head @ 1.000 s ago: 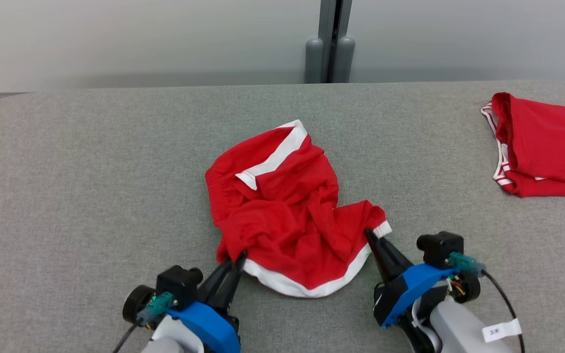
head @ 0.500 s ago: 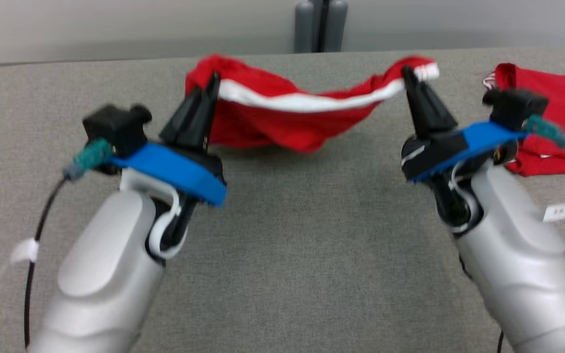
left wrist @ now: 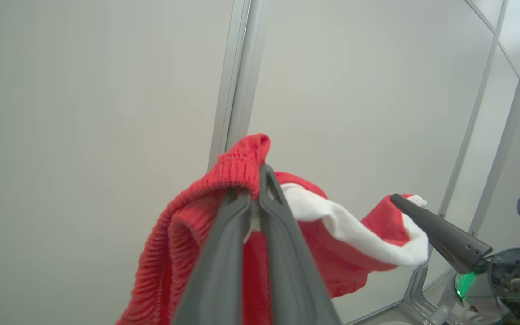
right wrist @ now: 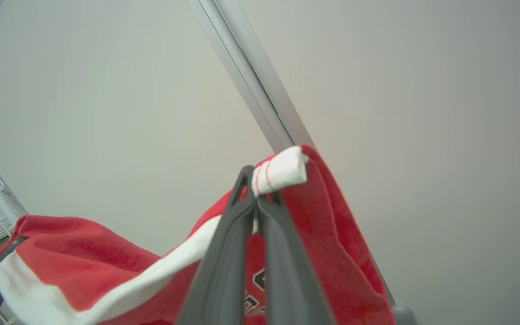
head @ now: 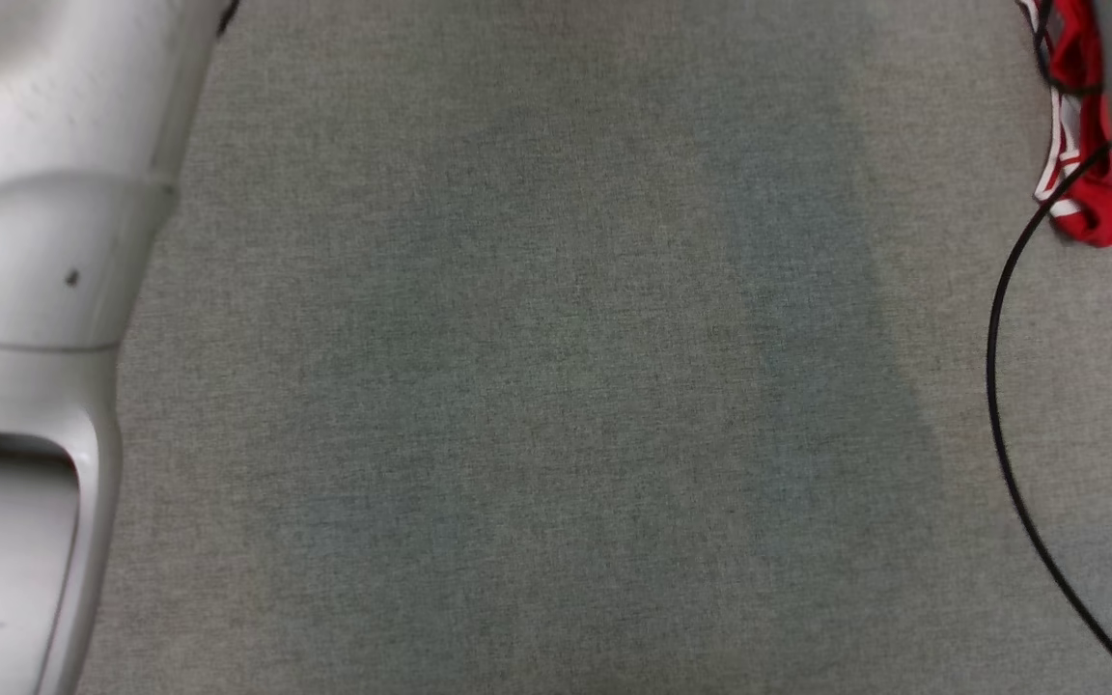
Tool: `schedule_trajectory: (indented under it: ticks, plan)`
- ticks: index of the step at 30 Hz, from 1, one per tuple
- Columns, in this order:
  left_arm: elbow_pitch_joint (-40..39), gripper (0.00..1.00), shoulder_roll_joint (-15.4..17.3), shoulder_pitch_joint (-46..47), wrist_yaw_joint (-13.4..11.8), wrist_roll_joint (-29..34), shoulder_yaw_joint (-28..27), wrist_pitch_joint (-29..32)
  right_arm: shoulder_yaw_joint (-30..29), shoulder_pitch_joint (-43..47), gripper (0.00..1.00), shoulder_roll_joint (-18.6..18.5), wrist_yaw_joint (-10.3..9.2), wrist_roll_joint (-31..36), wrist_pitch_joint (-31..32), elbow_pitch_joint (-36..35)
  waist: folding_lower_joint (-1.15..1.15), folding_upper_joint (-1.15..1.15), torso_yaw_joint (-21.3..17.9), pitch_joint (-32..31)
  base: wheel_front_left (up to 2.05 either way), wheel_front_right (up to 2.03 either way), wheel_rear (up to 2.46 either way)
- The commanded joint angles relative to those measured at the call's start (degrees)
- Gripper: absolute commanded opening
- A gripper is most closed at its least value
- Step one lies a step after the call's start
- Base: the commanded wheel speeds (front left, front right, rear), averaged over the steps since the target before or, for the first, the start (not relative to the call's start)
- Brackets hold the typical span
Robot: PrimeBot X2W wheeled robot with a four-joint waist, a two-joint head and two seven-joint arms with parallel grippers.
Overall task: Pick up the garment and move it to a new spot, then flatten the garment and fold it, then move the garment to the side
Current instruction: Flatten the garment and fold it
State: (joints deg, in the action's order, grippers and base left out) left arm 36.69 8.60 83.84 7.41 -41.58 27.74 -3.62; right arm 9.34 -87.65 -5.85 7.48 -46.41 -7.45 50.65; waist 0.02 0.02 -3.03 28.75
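The garment (left wrist: 332, 239) is red with a broad white band and hangs in the air, stretched between my two grippers in front of a pale wall. In the left wrist view my left gripper (left wrist: 256, 189) is shut on its red ribbed edge, and my right gripper (left wrist: 397, 201) pinches the white-trimmed corner at the right. The right wrist view has my right gripper (right wrist: 253, 180) shut on a rolled white hem of the garment (right wrist: 332, 234), with the white band sagging away to the lower left.
The grey fabric table (head: 556, 386) lies below in the head view. My pale left forearm (head: 25, 193) fills its left edge. A black cable (head: 1000, 386) and another red garment with white stripes (head: 1082, 193) sit at the right edge.
Both grippers have raised the garment from the table up above the head view, holding its two corners. The head camera has shifted down onto the tabletop.
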Motion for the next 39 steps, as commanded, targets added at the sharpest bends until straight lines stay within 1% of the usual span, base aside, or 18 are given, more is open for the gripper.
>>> schedule_trajectory:
  ticks: [1, 4, 7, 9, 11, 13, 15, 17, 20, 23, 24, 27, 32, 33, 35, 39]
  plan:
    - [1.7, 0.0, -0.6, 3.5, 0.1, -1.1, 0.0, -0.4, -0.3, -3.4, 0.0, -0.8, 0.03, 0.4, -0.8, 1.2, -0.02, -0.02, 0.4, 1.5, 0.0, 0.0, 0.0]
    - [4.3, 0.0, -1.3, 10.1, 0.1, -1.7, 1.5, -2.4, 0.2, -9.0, 0.0, -1.2, 0.03, 1.0, -2.6, 2.6, -0.02, -0.02, 0.0, 2.9, 0.0, 0.0, 0.0]
    - [6.0, 0.0, -1.6, 12.7, 0.1, -3.0, 3.5, -4.4, 1.4, -10.7, 0.0, -1.6, 0.03, 0.4, -3.1, 3.5, -0.02, -0.02, 0.0, 3.7, 0.0, 0.0, 0.0]
    - [6.3, 0.0, -1.3, 11.8, 0.1, -4.1, 5.9, -5.5, 3.1, -9.2, 0.0, -1.7, 0.03, 0.0, -3.3, 3.5, -0.02, -0.02, 0.0, 3.8, 0.0, 0.0, 0.0]
    - [6.4, 0.0, -0.7, 9.2, 0.1, -5.3, 8.0, -6.7, 5.3, -6.0, 0.0, -2.4, 0.03, 0.1, -3.9, 3.5, -0.02, -0.02, 0.2, 3.7, 0.0, 0.0, 0.0]
    - [6.2, 0.0, -0.4, 5.9, 0.1, -7.0, 9.8, -7.9, 6.0, -2.7, 0.0, -2.5, 0.03, -1.4, -4.7, 3.5, -0.02, -0.02, 0.3, 3.3, 0.0, 0.0, 0.0]
    - [5.7, 0.0, 0.2, 1.6, 0.1, -8.1, 11.7, -9.0, 7.7, 1.5, 0.0, -2.4, 0.03, -2.1, -5.4, 2.8, -0.02, -0.02, 0.4, 3.0, 0.0, 0.0, 0.0]
    - [5.1, 0.0, 1.5, -3.3, 0.1, -8.8, 13.2, -10.0, 9.4, 6.3, 0.0, -2.3, 0.03, -3.4, -6.0, 1.7, -0.02, -0.02, 0.2, 2.6, 0.0, 0.0, 0.0]
    - [3.5, 0.0, 2.6, -11.4, 0.1, -9.7, 14.6, -11.1, 12.3, 13.8, 0.0, -2.9, 0.03, -4.7, -6.7, -0.8, -0.02, -0.02, 0.1, 1.6, 0.0, 0.0, 0.0]
    - [1.0, 0.0, 3.5, -19.7, 0.1, -10.2, 14.1, -11.5, 14.4, 21.4, 0.0, -3.9, 0.03, -6.5, -7.2, -3.4, -0.02, -0.02, 0.3, 0.0, 0.0, 0.0, 0.0]
    - [-0.3, 0.0, 3.8, -22.6, 0.1, -10.1, 13.2, -11.6, 15.2, 24.2, 0.0, -4.3, 0.03, -7.2, -7.4, -4.3, -0.02, -0.02, 0.4, -0.6, 0.0, 0.0, 0.0]
    - [-4.6, 0.0, 4.5, -31.2, -0.5, -8.3, 11.4, -11.6, 16.6, 32.0, 0.0, -5.7, 0.03, -8.9, -7.5, -7.4, -0.02, -0.02, 0.6, -2.6, 0.0, 0.0, 0.0]
    - [-11.4, 0.0, 5.6, -45.8, -1.8, -5.2, 10.1, -11.6, 17.4, 45.4, 0.0, -8.7, 0.03, -11.8, -7.7, -13.1, -0.02, -0.02, 1.0, -6.9, 0.0, 0.0, 0.0]
    - [-13.8, 0.0, 6.0, -51.6, -2.3, -4.8, 10.1, -11.6, 17.2, 50.5, 0.0, -10.1, 0.03, -12.5, -7.8, -15.0, -0.02, -0.02, 1.2, -8.7, 0.0, 0.0, 0.0]
    - [-16.0, 0.0, 7.2, -56.5, -2.9, -4.6, 9.8, -11.6, 16.6, 55.3, 0.0, -11.0, 0.03, -13.2, -7.8, -17.0, -0.02, -0.02, 1.2, -10.5, 0.0, 0.0, 0.0]
    - [-20.0, 0.0, 8.5, -64.9, -4.3, -4.7, 10.9, -11.6, 14.6, 64.6, 0.0, -12.2, 0.01, -14.4, -7.8, -21.2, -0.02, -0.02, 1.6, -13.6, 0.0, 0.0, 0.0]
